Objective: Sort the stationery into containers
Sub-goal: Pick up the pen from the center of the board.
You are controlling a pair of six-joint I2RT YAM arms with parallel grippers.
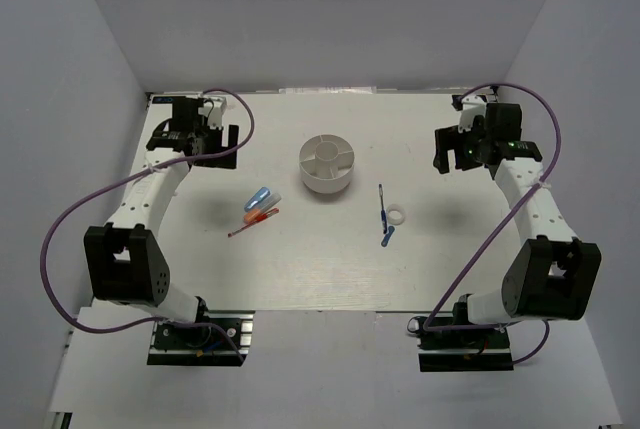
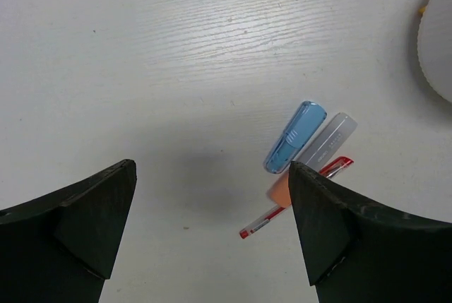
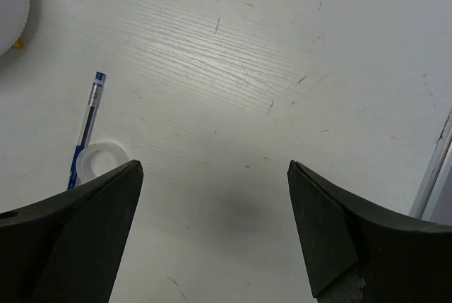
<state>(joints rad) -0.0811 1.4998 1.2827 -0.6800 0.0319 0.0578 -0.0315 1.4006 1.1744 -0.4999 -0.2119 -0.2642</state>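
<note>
Stationery lies loose on the counter (image 1: pixel 200 269). Nearest, right of centre, is a dark-blue capsule (image 1: pixel 388 238), just beside the blue pen (image 1: pixel 381 204) and white ring (image 1: pixel 398 216). Left of centre, the red pen (image 2: pixel 265 222) lies with the light-blue piece (image 2: pixel 295 136) and orange-white piece (image 2: pixel 328 137). Farther back stands the white tub (image 1: pixel 325 185). At far left and far right, the left claw (image 2: pixel 212 169) and right claw (image 3: pixel 215 165) hover spread and empty.

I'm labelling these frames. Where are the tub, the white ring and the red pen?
tub (image 1: pixel 327 185), top view, front wall
white ring (image 3: pixel 102 147), right wrist view, upper band
red pen (image 2: pixel 263 220), left wrist view, lower shaft
</note>
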